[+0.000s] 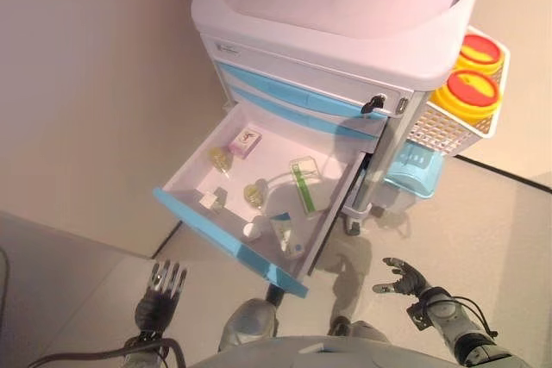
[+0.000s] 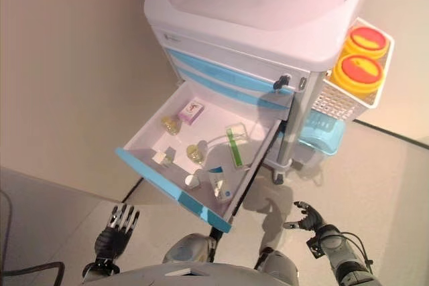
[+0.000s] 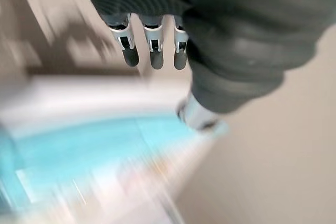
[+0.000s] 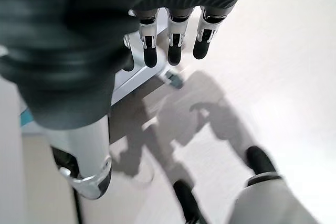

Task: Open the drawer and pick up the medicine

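Observation:
The white medical cart (image 1: 345,6) has its lowest drawer (image 1: 216,221) with a blue front pulled far out. Inside lie a pink medicine box (image 1: 245,142), a green-striped clear pack (image 1: 304,185), small yellow vials (image 1: 255,194), a white tube (image 1: 285,234) and a small white cap (image 1: 251,230). My left hand (image 1: 164,286) hangs low, below the drawer's front left corner, with straight fingers and nothing in it. My right hand (image 1: 407,281) is low on the right of the drawer, over the floor, fingers relaxed and holding nothing.
A white wire basket (image 1: 453,127) on the cart's right side holds two yellow containers with red lids (image 1: 470,92). A light blue bin (image 1: 416,170) hangs below it. A beige wall stands to the left, and the cart's caster (image 1: 355,226) rests on pale floor.

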Available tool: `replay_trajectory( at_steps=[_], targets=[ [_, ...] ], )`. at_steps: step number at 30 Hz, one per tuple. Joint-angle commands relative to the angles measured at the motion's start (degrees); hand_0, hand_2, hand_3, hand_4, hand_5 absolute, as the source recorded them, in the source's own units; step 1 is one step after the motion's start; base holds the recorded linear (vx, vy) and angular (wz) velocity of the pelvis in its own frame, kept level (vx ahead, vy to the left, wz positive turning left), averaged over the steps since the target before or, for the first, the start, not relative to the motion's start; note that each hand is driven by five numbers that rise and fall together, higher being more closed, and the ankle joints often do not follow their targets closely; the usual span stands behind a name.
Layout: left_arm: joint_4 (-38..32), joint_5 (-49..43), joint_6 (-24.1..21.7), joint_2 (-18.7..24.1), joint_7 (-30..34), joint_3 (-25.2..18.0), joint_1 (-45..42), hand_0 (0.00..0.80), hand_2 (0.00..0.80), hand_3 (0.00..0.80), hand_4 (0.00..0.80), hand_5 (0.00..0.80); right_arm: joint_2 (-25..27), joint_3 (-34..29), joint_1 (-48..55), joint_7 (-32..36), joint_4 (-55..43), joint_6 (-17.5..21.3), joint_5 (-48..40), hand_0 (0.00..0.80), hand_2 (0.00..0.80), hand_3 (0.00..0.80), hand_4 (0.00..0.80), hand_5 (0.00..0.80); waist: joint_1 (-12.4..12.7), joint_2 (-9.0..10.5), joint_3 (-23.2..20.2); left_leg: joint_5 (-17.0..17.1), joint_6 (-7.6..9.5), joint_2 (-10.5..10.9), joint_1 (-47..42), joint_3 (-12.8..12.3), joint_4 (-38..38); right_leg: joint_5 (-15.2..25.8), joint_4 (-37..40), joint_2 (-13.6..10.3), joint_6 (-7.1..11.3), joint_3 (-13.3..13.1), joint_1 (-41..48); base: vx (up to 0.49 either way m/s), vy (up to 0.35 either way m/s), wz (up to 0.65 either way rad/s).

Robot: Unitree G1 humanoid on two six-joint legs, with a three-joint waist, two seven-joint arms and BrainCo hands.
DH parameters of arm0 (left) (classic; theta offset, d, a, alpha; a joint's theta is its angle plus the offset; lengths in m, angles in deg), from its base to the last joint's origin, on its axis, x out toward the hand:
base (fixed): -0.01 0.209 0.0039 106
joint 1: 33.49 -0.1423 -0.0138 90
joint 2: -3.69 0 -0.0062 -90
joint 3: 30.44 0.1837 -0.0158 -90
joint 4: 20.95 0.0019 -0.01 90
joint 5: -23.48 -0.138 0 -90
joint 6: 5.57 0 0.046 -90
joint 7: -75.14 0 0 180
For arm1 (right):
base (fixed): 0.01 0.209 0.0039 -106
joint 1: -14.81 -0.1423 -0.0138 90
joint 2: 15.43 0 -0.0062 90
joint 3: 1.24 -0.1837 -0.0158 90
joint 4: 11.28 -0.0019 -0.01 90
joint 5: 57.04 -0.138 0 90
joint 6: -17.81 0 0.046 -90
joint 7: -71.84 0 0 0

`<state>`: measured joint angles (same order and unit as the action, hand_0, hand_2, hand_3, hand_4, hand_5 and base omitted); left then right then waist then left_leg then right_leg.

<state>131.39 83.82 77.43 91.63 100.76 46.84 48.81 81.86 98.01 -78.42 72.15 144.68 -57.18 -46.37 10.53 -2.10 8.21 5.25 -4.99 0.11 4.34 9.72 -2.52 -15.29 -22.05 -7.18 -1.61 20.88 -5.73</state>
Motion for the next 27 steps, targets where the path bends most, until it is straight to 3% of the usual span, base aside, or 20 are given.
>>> replay_trajectory(
  at_steps=[1,3,7,11,13,16,19,25,27],
  targets=[
    [2.1,-18.4,-6.4,3.7,-10.9,3.3,2.4,0.0,0.0,0.0,0.0,0.0,0.0,-1.9,-0.5,-9.6,-2.0,2.4,-0.2,0.0,0.0,0.0,0.0,0.0,-1.6,2.06,1.6,-7.8,3.68,4.8,-2.2,-1.7,-3.8,8.5,12.3,1.5,2.58,-7.6,5.8,0.088,0.031,-0.05],
    [2.8,-27.4,-6.8,4.3,-15.3,5.1,2.6,0.0,0.0,0.0,0.0,0.0,0.5,-2.4,0.8,-12.1,-7.1,4.6,-1.2,0.0,0.0,0.0,0.0,0.0,-2.9,2.23,1.3,-8.3,4.1,4.8,-2.8,-2.5,-3.5,9.1,13.1,1.8,3.01,-8.9,6.0,0.071,0.032,-0.12],
    [2.5,-39.9,-4.5,5.1,-21.3,9.1,0.9,0.0,0.0,0.0,0.0,0.0,2.7,-2.9,6.8,-11.4,-34.2,3.9,-0.3,0.0,0.0,0.0,0.0,0.0,-6.8,2.41,0.7,-8.8,5.27,4.6,-3.7,-5.3,-2.3,10.8,14.9,2.6,4.03,-12.3,5.5,0.049,0.055,-0.39],
    [6.4,-43.6,-4.0,5.0,-20.3,11.6,-0.3,0.0,0.0,0.0,0.0,0.0,5.6,-3.5,8.9,-4.4,-53.1,14.1,2.8,0.0,0.0,0.0,0.0,0.0,-9.7,2.66,-0.1,-9.5,6.32,4.8,-4.6,-8.2,-1.0,12.2,16.9,3.1,5.17,-14.9,5.0,0.056,0.064,-0.56],
    [7.8,-44.9,-2.9,4.9,-19.6,12.3,0.2,0.0,0.0,0.0,0.0,0.0,7.0,-2.7,8.2,-0.6,-57.9,16.5,2.3,0.0,0.0,0.0,0.0,0.0,-9.9,2.85,-0.2,-9.7,6.39,4.9,-4.6,-9.1,-1.0,12.6,17.3,3.1,5.53,-15.4,4.8,0.021,0.04,-0.36],
    [10.2,-46.0,-0.6,4.6,-18.9,13.7,1.3,0.0,0.0,0.0,0.0,0.0,10.3,0.0,4.9,9.2,-66.1,18.6,0.2,0.0,0.0,0.0,0.0,0.0,-9.7,3.39,-0.5,-10.1,6.5,5.0,-4.3,-10.4,-0.9,13.4,18.0,2.5,6.23,-15.5,4.3,0.011,0.029,-0.17],
    [11.4,-46.4,-0.2,4.2,-18.2,15.3,1.9,0.0,0.0,0.0,0.0,0.0,13.5,3.4,1.4,15.2,-72.6,17.1,-2.8,0.0,0.0,0.0,0.0,0.0,-8.5,3.93,-0.3,-10.4,6.79,5.2,-4.0,-10.7,-1.3,13.8,18.3,1.8,6.68,-15.2,3.9,-0.001,0.007,-0.07],
    [10.9,-48.9,-1.2,3.5,-17.0,20.7,3.2,0.0,0.0,0.0,0.0,0.0,15.2,10.5,-7.7,18.6,-77.5,16.1,-4.3,0.0,0.0,0.0,0.0,0.0,-5.6,4.47,0.9,-10.6,7.27,5.3,-2.4,-10.2,-2.6,13.7,16.6,0.6,7.11,-14.0,2.7,-0.038,-0.001,0.09],
    [10.0,-48.4,-1.3,3.1,-16.9,22.9,3.8,0.0,0.0,0.0,0.0,0.0,14.4,14.3,-13.0,17.4,-76.9,15.7,-2.0,0.0,0.0,0.0,0.0,0.0,-3.8,4.48,1.7,-10.4,7.48,5.5,-1.9,-9.1,-2.8,13.3,15.6,0.1,7.09,-13.0,2.6,-0.046,-0.006,0.14]
  ],
)
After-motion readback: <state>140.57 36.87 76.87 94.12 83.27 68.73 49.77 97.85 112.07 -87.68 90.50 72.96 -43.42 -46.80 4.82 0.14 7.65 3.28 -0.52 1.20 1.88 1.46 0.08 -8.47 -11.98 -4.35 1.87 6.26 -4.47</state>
